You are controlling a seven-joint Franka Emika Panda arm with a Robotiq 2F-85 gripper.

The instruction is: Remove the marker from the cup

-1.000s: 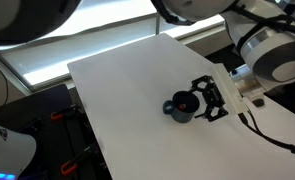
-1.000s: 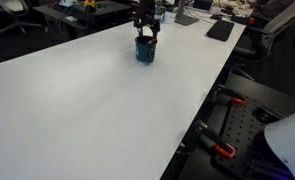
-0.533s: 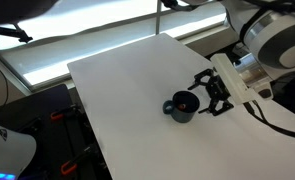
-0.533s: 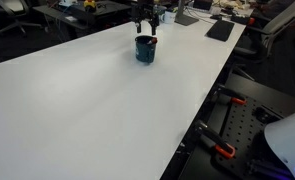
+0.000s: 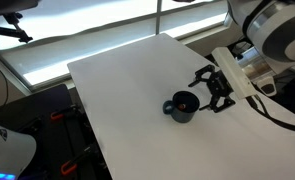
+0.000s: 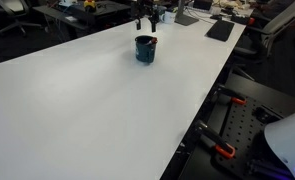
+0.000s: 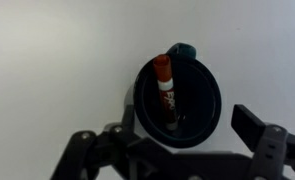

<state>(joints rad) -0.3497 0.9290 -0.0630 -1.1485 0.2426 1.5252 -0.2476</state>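
Observation:
The cup (image 5: 182,107) is a small dark blue-grey mug standing upright on the white table; it also shows in an exterior view (image 6: 145,48). In the wrist view the cup (image 7: 202,100) is seen from above, with its handle at the top. The marker (image 7: 165,85), reddish with a white label and a dark end, leans inside the cup. My gripper (image 5: 207,91) hovers above and beside the cup, open and empty, apart from it. It also shows in an exterior view (image 6: 145,18) and in the wrist view (image 7: 172,140), where its dark fingers frame the cup.
The white table (image 5: 117,90) has edges close to the cup on the arm's side. Beyond the table stand desks with keyboards (image 6: 219,30) and clutter. Clamps (image 6: 222,150) sit under the table edge.
My gripper has risen and drawn back from the cup, still open. The cup and the marker have stayed where they were.

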